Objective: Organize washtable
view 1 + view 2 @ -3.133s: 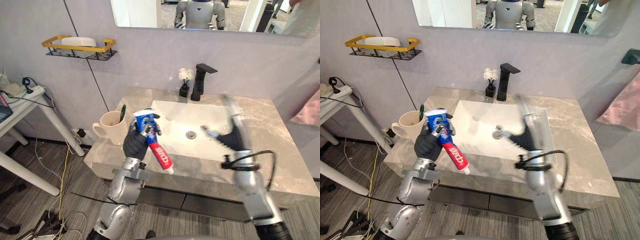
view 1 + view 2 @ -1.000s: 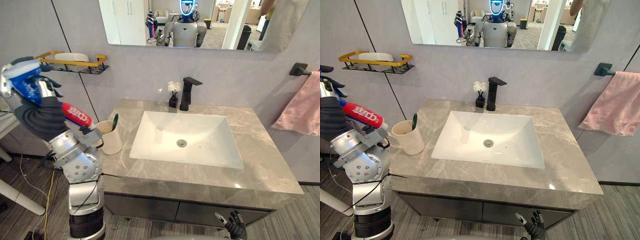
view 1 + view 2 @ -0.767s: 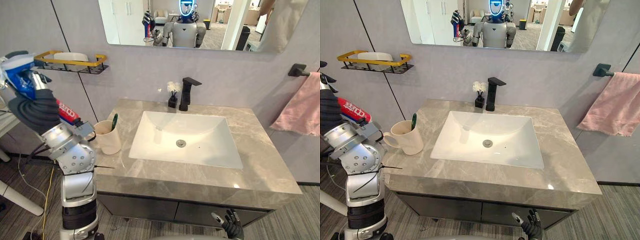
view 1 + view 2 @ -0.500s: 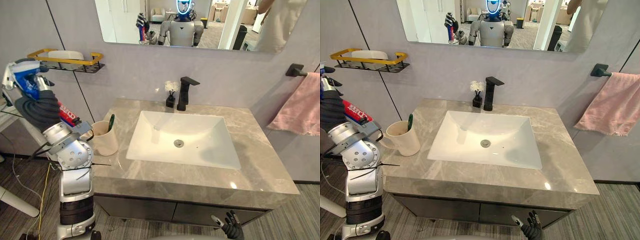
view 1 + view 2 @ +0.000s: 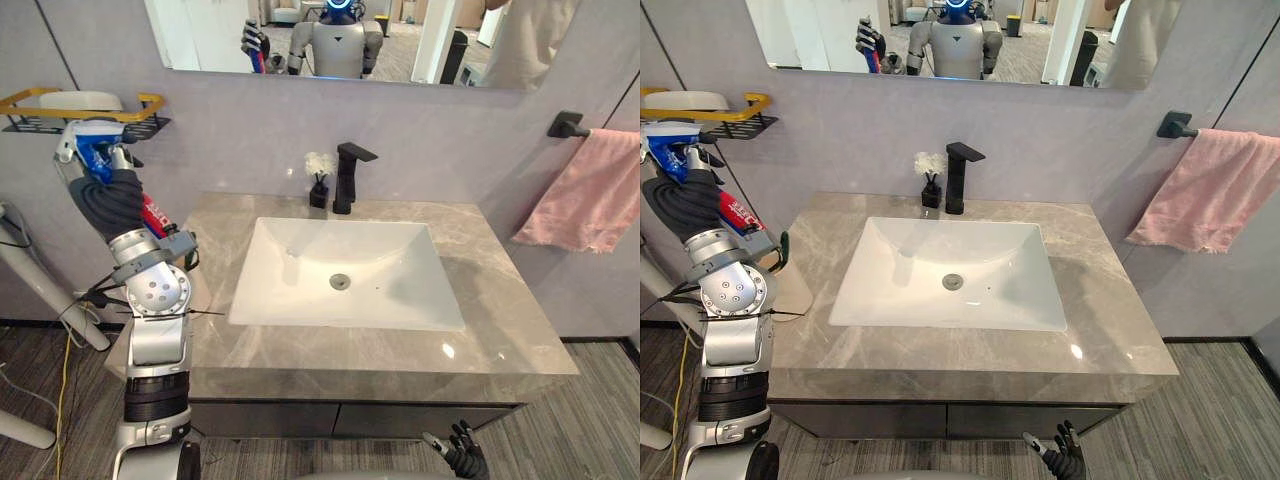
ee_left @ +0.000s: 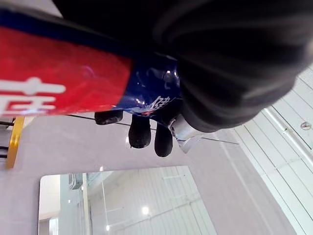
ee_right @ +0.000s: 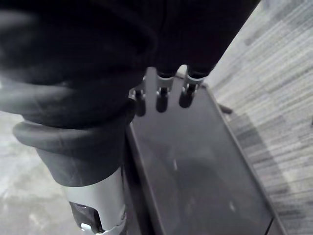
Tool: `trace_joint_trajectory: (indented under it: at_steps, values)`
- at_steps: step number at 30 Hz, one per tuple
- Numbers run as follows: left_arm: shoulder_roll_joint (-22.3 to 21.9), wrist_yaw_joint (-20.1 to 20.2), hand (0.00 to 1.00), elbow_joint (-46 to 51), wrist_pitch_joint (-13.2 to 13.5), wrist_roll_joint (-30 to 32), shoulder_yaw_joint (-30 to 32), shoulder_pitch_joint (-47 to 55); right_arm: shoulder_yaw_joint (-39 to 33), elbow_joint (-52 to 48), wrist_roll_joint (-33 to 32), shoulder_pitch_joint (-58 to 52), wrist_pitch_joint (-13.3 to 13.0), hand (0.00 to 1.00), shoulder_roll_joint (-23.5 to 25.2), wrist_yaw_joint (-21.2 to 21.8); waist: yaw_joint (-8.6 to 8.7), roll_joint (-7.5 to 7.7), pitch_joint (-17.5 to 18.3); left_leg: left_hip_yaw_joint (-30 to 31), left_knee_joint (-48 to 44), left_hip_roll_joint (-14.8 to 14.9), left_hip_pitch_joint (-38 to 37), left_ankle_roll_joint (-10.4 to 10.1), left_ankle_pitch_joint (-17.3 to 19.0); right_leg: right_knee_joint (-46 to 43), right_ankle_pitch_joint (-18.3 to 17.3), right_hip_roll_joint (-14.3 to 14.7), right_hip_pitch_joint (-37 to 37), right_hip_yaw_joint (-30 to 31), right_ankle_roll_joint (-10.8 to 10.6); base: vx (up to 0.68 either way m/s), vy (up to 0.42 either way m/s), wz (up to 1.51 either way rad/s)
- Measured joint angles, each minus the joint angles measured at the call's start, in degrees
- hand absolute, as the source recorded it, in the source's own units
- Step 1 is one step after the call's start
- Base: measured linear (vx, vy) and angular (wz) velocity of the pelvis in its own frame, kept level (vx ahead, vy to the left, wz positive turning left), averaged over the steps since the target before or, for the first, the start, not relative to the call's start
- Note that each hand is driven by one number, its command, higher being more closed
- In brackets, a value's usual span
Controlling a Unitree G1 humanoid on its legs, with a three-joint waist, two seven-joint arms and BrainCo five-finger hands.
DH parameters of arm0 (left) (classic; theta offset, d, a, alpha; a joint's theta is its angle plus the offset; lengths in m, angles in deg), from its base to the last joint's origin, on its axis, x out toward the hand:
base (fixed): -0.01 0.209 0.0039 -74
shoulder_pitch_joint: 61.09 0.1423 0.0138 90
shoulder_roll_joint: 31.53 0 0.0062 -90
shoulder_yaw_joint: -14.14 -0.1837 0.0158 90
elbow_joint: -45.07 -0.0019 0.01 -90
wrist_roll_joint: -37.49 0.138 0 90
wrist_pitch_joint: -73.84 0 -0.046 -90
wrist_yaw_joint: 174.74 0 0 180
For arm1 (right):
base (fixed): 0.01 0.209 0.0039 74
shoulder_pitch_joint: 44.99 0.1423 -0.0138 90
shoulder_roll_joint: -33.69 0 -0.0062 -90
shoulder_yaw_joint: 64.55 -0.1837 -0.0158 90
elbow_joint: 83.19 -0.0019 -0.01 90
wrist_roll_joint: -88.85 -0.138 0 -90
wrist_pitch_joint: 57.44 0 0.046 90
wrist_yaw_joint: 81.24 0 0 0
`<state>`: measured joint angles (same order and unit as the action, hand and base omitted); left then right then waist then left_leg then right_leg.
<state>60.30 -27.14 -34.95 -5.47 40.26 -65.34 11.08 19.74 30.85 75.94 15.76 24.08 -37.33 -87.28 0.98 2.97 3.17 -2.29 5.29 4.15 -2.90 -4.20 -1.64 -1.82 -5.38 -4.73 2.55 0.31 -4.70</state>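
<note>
My left hand (image 5: 108, 198) is raised at the washtable's left end, shut on a blue and red toothpaste tube (image 5: 91, 152). The tube's blue end points up just below the yellow wire shelf (image 5: 150, 102) on the wall. In the left wrist view my fingers (image 6: 140, 135) curl round the tube (image 6: 58, 83). A green toothbrush tip (image 5: 783, 240) peeks out behind that forearm. My right hand (image 5: 457, 456) hangs low before the cabinet front, below the counter edge, its fingers (image 7: 162, 97) straight and holding nothing.
The grey marble counter (image 5: 500, 300) carries a white basin (image 5: 300, 290), a black tap (image 5: 350, 175) and a small vase of white flowers (image 5: 319, 177) at the back. A white dish (image 5: 75, 100) lies on the shelf. A pink towel (image 5: 590, 190) hangs at the right.
The camera has shifted, sliding the scene leftwards. My left hand has carried the tube from over the counter's front up to the shelf. The right hand has dropped below the counter.
</note>
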Motion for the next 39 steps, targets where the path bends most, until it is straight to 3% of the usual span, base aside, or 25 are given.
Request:
trace_joint_trajectory:
  at_steps: [8, 22, 29, 39]
  values:
    - [0.6, 1.1, 1.00, -2.8, 0.0, 0.1, -1.1, -1.4, -0.1, 0.0, 0.0, 0.0, 0.0, 0.00, -0.2, 0.0, -0.02, 0.71, -1.0, -1.6, 0.0, 0.9, 0.2, -0.5, 0.4, 0.0, 0.2, 0.6, -0.7, 1.6, 0.2, 0.01, -0.001, -0.10]
    - [0.6, 1.0, 1.00, -3.8, 0.0, 0.3, -0.7, -1.2, -0.1, 0.1, -0.1, 0.0, 0.0, 0.00, -0.3, 0.0, -0.16, 0.48, -1.3, -1.9, 0.0, 1.0, 0.1, -0.6, 0.5, 0.0, 0.2, 0.7, -0.7, 1.8, 0.3, 0.00, 0.000, -0.01]
    - [0.6, 0.8, 1.00, -3.5, 0.0, 0.8, 3.1, -0.4, -0.1, 0.2, 0.0, 0.0, -0.1, 0.00, -0.3, 0.1, -0.07, -0.52, -2.0, -1.3, 0.0, 0.8, -0.1, -0.6, 0.5, -0.1, 0.2, 0.8, -0.1, 1.1, 0.3, -0.01, 0.000, 0.05]
    - [1.0, -0.5, 1.00, 1.7, 1.2, 2.4, 6.1, 3.2, 0.0, 0.2, 0.0, 0.0, -0.1, 0.00, -0.3, 0.3, -0.01, -0.81, -2.2, -0.2, 0.1, 0.8, 0.1, -0.6, 0.5, -0.1, 0.3, 0.8, 0.3, -0.1, 0.3, -0.01, 0.000, 0.05]
